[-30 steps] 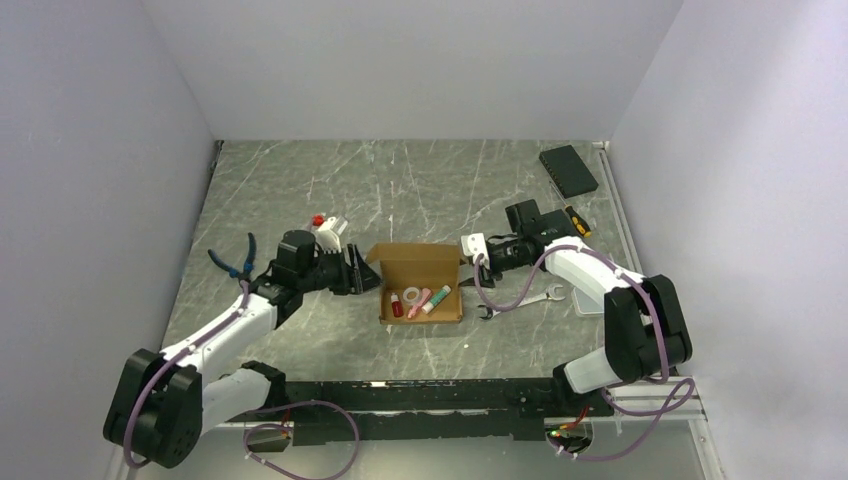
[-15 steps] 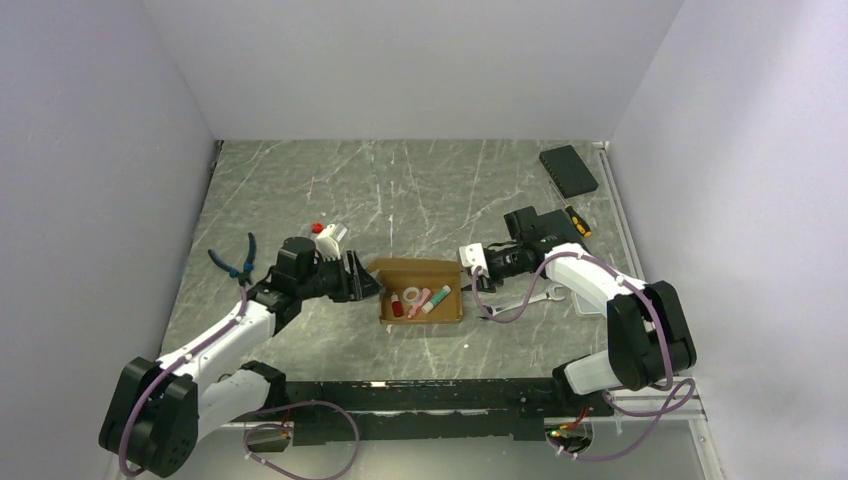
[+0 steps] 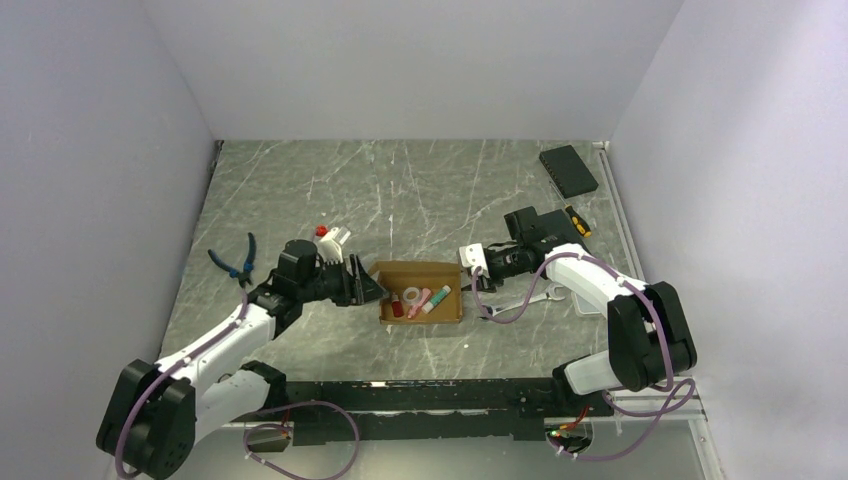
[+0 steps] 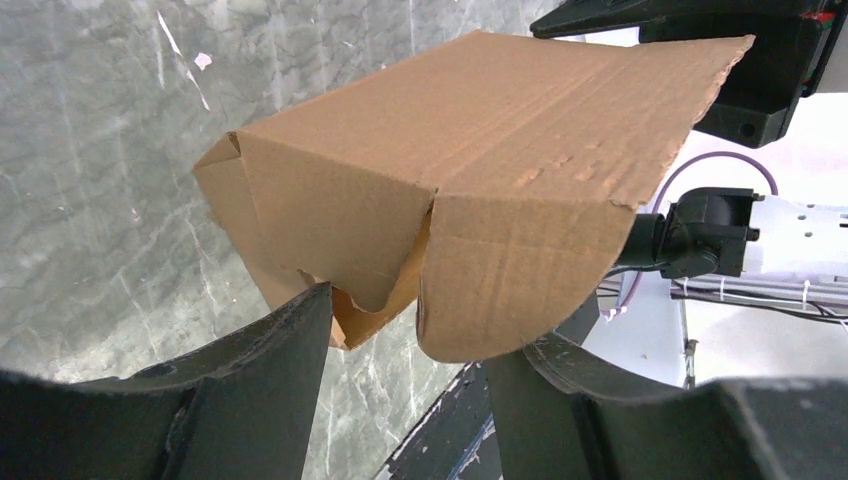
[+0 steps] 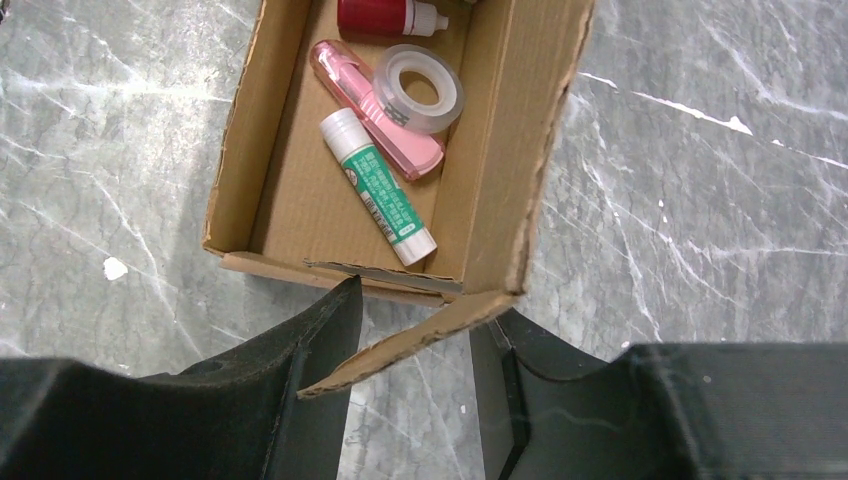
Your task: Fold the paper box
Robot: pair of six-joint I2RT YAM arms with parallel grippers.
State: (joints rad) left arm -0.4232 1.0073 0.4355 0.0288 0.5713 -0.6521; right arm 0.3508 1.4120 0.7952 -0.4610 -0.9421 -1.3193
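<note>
Paper box (image 5: pixel 500 150) holds tape (image 5: pixel 418 88) and glue stick (image 5: pixel 378 187)

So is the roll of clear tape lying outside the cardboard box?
No, the tape roll lies inside the paper box, close to the green-labelled glue stick.

No legible wording, brand or number is showing in any view. A white glue stick with a green printed label (image 5: pixel 378 188) is lying in the plain brown cardboard box (image 5: pixel 500 150), just ahead of the right gripper (image 5: pixel 415 310). Its label is carrying fine white print, too small to read.
</note>
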